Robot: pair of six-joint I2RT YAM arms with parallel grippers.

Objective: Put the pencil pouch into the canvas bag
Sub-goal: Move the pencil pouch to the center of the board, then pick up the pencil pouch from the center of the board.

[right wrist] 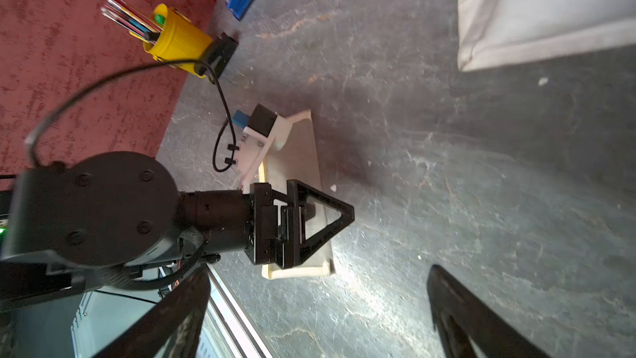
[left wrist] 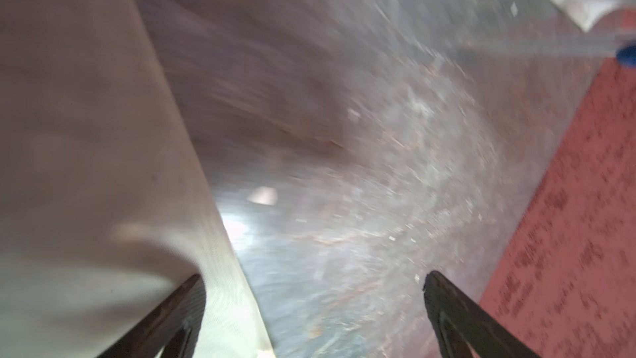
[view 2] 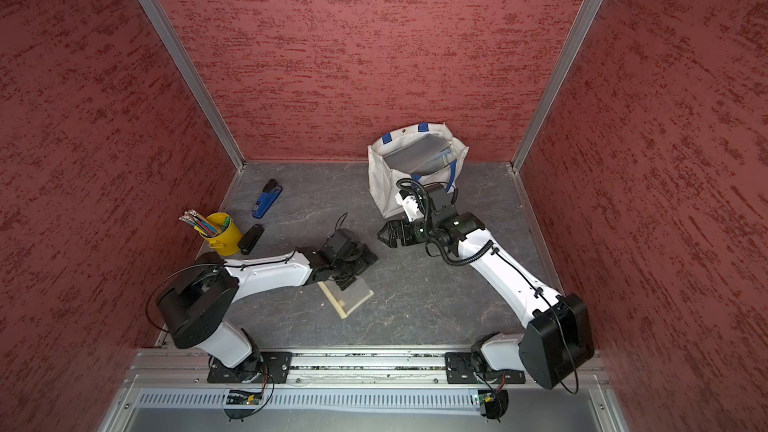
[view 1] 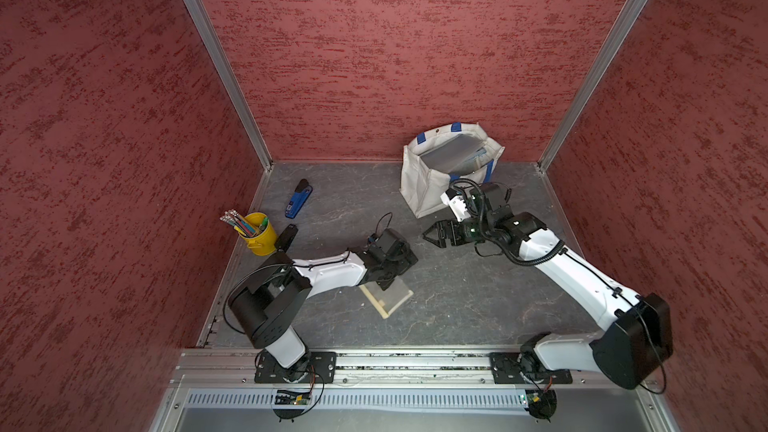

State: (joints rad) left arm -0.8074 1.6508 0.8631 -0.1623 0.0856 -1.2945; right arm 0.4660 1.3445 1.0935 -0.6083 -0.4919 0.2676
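Note:
The pencil pouch (view 1: 395,299) is a flat grey mesh sleeve with cream edging, lying on the table in both top views. My left gripper (view 1: 385,281) points down onto it and is open. In the left wrist view one finger (left wrist: 192,291) is over the cream fabric of the pouch (left wrist: 86,167) and the other finger (left wrist: 444,291) is over bare table. The off-white canvas bag (view 1: 419,189) with blue handles stands open at the back, with a grey flat item inside. My right gripper (view 1: 427,238) hovers open and empty just in front of the bag.
A yellow bucket (view 1: 262,236) of pencils stands by the left wall, with a black stapler (view 1: 286,236) beside it. A blue stapler (view 1: 298,199) lies farther back. Red walls close three sides. A metal rail (view 1: 415,361) runs along the front.

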